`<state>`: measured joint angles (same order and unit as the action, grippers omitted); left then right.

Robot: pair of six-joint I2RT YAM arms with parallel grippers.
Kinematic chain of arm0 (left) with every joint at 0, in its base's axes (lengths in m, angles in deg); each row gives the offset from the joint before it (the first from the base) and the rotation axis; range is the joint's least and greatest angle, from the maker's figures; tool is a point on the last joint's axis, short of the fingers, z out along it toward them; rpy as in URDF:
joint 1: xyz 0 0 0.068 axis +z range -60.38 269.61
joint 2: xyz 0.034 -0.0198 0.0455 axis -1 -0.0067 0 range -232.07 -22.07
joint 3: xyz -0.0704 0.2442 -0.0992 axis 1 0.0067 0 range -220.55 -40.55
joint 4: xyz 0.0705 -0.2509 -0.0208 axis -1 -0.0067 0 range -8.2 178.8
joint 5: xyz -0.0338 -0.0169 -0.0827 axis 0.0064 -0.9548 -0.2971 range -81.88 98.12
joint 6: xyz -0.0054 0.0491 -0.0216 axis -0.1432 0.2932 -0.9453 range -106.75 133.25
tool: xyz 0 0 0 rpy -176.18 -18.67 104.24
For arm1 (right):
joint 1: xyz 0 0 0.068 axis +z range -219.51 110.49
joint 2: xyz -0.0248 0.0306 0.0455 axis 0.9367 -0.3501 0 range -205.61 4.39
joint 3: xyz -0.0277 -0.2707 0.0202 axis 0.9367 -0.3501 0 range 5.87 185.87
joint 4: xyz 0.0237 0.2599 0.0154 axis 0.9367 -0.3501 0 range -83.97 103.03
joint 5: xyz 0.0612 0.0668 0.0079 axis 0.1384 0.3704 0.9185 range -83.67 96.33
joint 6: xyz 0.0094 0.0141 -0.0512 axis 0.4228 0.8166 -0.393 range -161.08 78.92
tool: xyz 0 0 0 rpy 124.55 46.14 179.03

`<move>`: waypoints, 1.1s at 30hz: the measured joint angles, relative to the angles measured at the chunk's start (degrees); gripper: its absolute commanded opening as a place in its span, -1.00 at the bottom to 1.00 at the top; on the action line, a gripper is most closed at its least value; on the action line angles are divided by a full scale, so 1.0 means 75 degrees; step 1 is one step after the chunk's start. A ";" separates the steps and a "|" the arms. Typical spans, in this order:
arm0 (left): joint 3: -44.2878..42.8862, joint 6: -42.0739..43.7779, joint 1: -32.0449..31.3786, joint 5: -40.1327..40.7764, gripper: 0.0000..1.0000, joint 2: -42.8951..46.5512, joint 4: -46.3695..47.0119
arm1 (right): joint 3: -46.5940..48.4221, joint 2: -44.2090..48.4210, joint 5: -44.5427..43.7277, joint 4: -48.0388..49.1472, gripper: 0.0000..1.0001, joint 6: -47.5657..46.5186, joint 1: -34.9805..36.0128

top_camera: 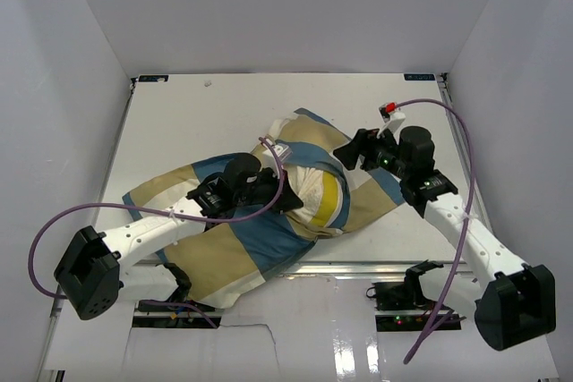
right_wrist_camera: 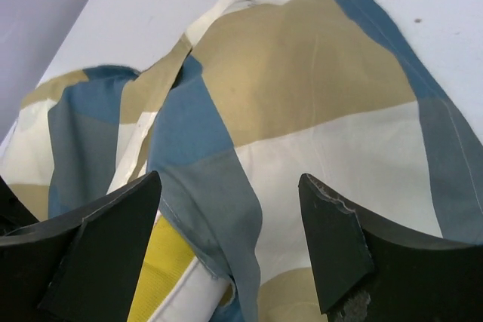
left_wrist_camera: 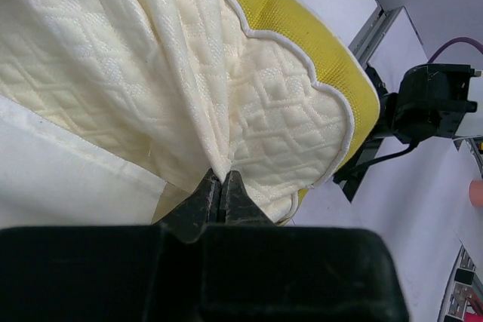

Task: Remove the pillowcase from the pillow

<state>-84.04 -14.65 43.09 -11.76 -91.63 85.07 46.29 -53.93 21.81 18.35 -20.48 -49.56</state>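
One checked pillowcase (top_camera: pixel 224 261), one cream pillow (top_camera: pixel 309 192) — one left claw (left_wrist_camera: pixel 220 183), one right claw (right_wrist_camera: pixel 230 182).

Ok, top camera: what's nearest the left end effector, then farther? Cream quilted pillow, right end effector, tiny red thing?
1. Cream quilted pillow: left end effector pinches it.
2. Right end effector: rightward.
3. Tiny red thing: far right.

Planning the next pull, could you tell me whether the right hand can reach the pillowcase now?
Probably yes: the right hand hangs open directly over the pillowcase, with nothing between them.
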 measured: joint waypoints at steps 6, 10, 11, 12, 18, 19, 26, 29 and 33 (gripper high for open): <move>0.0096 -0.0076 -0.0105 0.0029 -1.00 -0.0035 0.0207 | 0.1507 -0.1827 0.1180 -0.0519 0.57 -0.0863 0.0108; 0.0096 -0.0079 -0.0146 0.0079 -1.00 -0.0041 0.0221 | 0.1754 -0.2859 0.1658 -0.0691 0.53 -0.1326 0.0487; 0.0096 -0.0079 -0.0152 0.0085 -1.00 -0.0041 0.0221 | 0.1754 -0.3051 0.1734 -0.0734 0.49 -0.1399 0.0568; 0.0096 -0.0079 -0.0169 0.0096 -1.00 -0.0041 0.0210 | 0.1754 -0.3246 0.1789 -0.0711 0.32 -0.1440 0.0641; 0.0096 -0.0076 -0.0189 0.0221 -1.00 -0.0015 0.0137 | 0.2273 -0.4240 0.1810 -0.0697 -0.85 -0.1352 0.0632; 0.0096 -0.0070 -0.0181 0.0256 -1.00 0.0000 0.0149 | 0.2527 -0.4476 0.1795 -0.0761 -0.85 -0.1265 0.0635; 0.0096 -0.0079 -0.0003 0.0495 -1.00 0.0379 0.0329 | 0.4299 -0.5852 0.1915 -0.1378 -0.85 -0.0306 0.0597; 0.0105 -0.0087 -0.0003 0.0592 -1.00 0.0685 0.0265 | 0.4736 -0.6318 0.2116 -0.1539 -0.85 0.0184 0.0417; 0.0198 -0.0154 -0.0204 0.0108 -1.00 0.1612 -0.0093 | 0.5383 -0.7393 0.1807 -0.1035 -0.85 0.0685 -0.0274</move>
<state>-82.55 -15.81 41.56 -10.95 -79.54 84.37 86.66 -109.38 35.36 10.60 -15.35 -51.62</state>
